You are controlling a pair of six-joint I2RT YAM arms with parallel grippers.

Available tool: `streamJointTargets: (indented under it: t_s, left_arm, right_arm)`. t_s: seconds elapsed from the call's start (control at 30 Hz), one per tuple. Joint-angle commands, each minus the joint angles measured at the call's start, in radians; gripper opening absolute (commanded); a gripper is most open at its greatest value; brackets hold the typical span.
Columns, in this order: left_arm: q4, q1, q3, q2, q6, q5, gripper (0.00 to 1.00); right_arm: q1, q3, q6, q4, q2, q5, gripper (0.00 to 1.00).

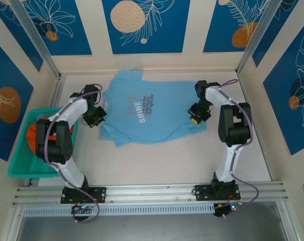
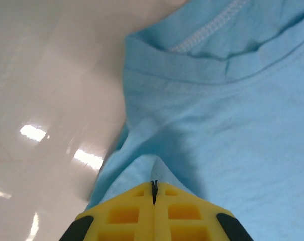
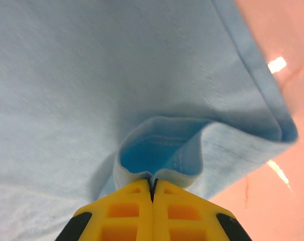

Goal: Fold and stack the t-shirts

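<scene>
- T-shirt (image 1: 146,113), sky-blue, lies on the table (image 1: 167,160) between both pairs of fingers.
- Left fingers (image 2: 124,213) closed, pinching its edge.
- Right fingers (image 3: 179,211) closed, pinching a raised hem fold.

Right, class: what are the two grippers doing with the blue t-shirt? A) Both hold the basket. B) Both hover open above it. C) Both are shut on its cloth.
C: the left gripper and right gripper each pinch a fold of the t-shirt between closed jaws.

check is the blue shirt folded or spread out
Spread, not folded: the blue shirt lies open on the table, chest print showing.
</scene>
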Motion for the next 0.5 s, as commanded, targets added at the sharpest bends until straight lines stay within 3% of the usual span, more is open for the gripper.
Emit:
streamJointTargets:
  t_s: [0.0, 0.27, 0.47]
  left_arm:
    - [-0.053, -0.030, -0.072, -0.098, 0.062, -0.003, 0.00]
    - [-0.080, -0.069, -0.302, -0.371, 0.065, -0.034, 0.00]
    - [-0.102, -0.068, -0.230, -0.447, 0.072, -0.041, 0.00]
  right_arm:
    - [-0.006, -0.092, -0.015, -0.002, -0.089, -0.049, 0.06]
    - [-0.031, -0.393, 0.003, 0.063, -0.366, -0.057, 0.04]
    - [-0.095, -0.390, 0.016, 0.052, -0.461, -0.047, 0.00]
